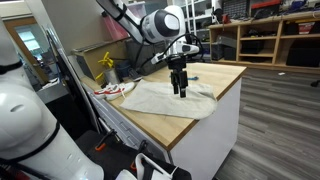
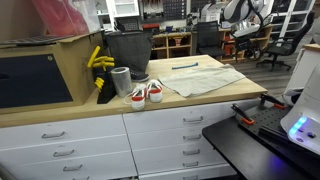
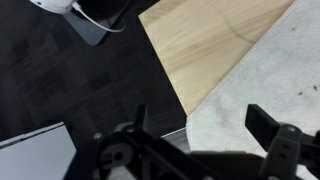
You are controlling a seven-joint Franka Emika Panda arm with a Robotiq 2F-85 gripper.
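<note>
**A:** Hand (image 1: 181, 90) status?
**B:** Spread wide, nothing pinched. Seen in both an exterior view and the wrist view.
**A:** Position?
**B:** Pointing straight down over the beige cloth (image 1: 165, 102), right at its edge. Tips well above the fabric. Not touching.
**A:** Cloth location?
**B:** Spread out on the wooden bench (image 1: 225, 72), slightly rumpled. Runs right up to the bench edge in the wrist view, with dark floor beyond.
**A:** Anything else nearby?
**B:** Pair of red-and-white sneakers (image 2: 145, 95) just beside the cloth. Grey cup (image 2: 120, 80) next to those. Black bin (image 2: 128, 52) behind the cup. All well apart from the hand.
</note>
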